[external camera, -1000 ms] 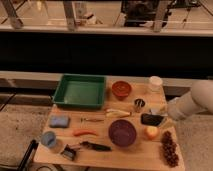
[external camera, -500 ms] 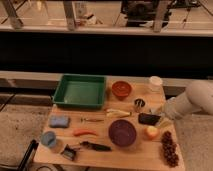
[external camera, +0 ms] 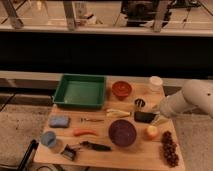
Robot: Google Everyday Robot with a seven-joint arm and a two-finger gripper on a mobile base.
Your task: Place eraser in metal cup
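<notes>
On the right side of the table the gripper is clenched on the eraser, just near of the metal cup — the orange fruit lies nearer. It looks light, stiff, probably a little rubbery — best held across the narrow sides, so it enters endwise.
</notes>
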